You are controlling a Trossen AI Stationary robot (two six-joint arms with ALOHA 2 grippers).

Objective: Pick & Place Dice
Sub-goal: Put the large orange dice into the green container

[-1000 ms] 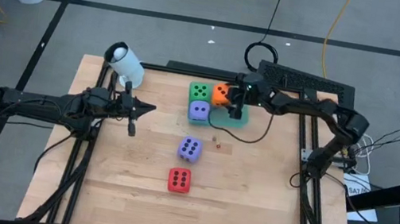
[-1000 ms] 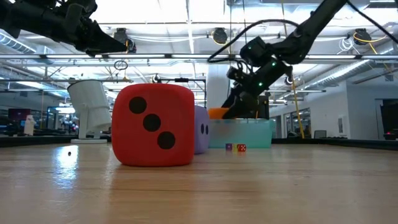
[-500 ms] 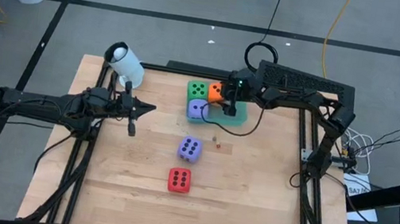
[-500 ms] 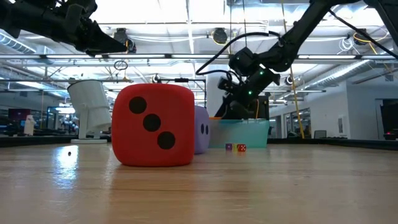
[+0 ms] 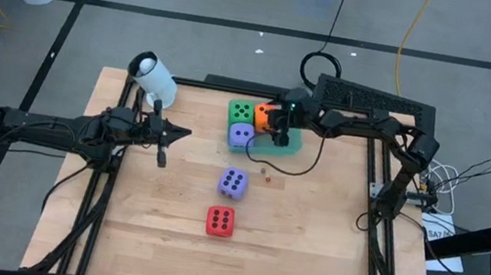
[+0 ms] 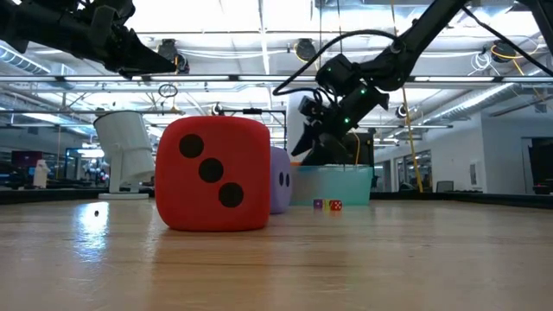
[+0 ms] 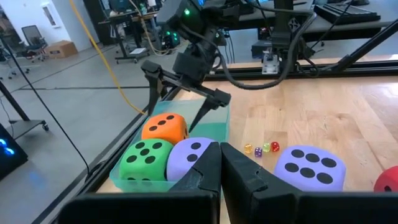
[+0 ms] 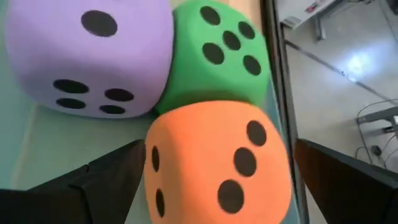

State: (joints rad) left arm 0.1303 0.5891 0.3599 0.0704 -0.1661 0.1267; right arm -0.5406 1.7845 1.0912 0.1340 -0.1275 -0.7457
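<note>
Right gripper (image 5: 279,125) stands wide over the orange die (image 5: 264,114) in the green tray (image 5: 292,143), upper middle of the high view, fingers either side and not clamped. Green die (image 5: 242,111) and one purple die (image 5: 241,135) sit beside it. Another purple die (image 5: 232,183) and the red die (image 5: 220,219) lie on the table (image 5: 309,236), lower centre. Left gripper (image 5: 165,131), pinched closed, waits at left.

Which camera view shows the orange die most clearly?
The right wrist view: the orange die fills it, between the open right tool's fingers. The left wrist view shows it smaller, on the green tray beside the green die. The high view shows it partly covered by the tool; the low view hardly shows it.
</note>
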